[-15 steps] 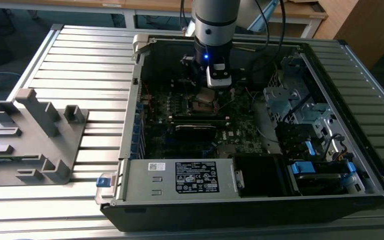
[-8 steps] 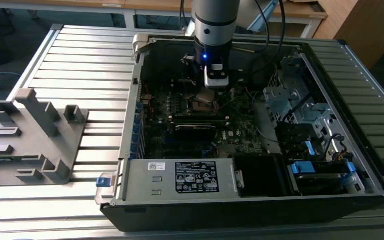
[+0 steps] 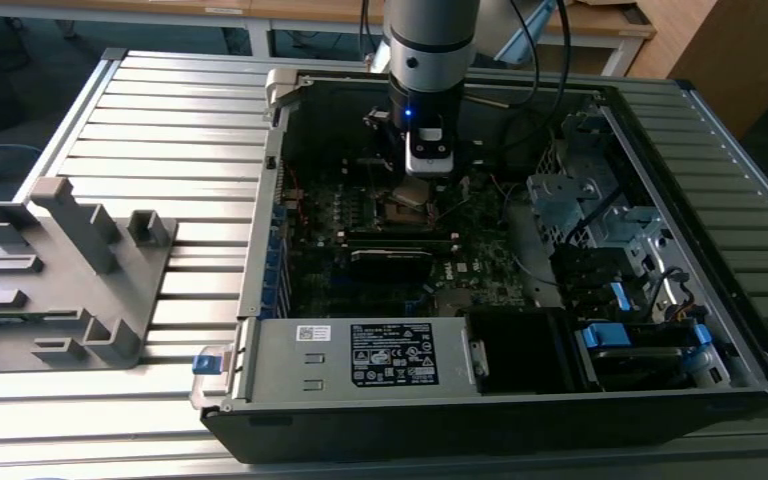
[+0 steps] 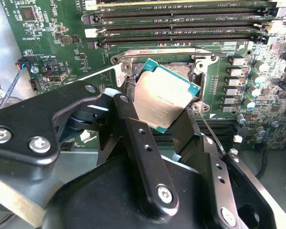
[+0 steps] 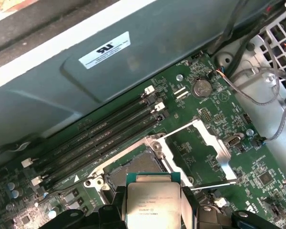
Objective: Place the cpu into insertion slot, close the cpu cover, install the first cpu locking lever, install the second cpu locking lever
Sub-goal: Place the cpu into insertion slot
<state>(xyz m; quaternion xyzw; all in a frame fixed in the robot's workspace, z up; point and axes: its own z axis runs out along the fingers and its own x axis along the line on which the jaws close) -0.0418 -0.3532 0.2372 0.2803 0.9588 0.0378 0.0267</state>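
Observation:
My gripper (image 4: 161, 107) is shut on the cpu (image 4: 164, 95), a silver-topped chip with a teal edge, held tilted by two opposite sides. It hangs just above the insertion slot (image 5: 133, 172), a dark square socket with a metal rim on the green motherboard. In the first wrist view the cpu (image 5: 152, 205) sits between my black fingers (image 5: 188, 206). The cpu cover (image 5: 207, 143), a silver frame with a square cut-out, is swung open beside the slot. A thin wire locking lever (image 5: 212, 185) stands free next to it. In the exterior view my gripper (image 3: 418, 188) reaches down into the open case.
Several long black memory slots (image 5: 100, 140) run beside the socket. The computer case wall (image 3: 357, 360) and drive bays (image 3: 611, 250) with cables surround the board. A grey fixture block (image 3: 64, 270) stands on the slatted table at the exterior view's left.

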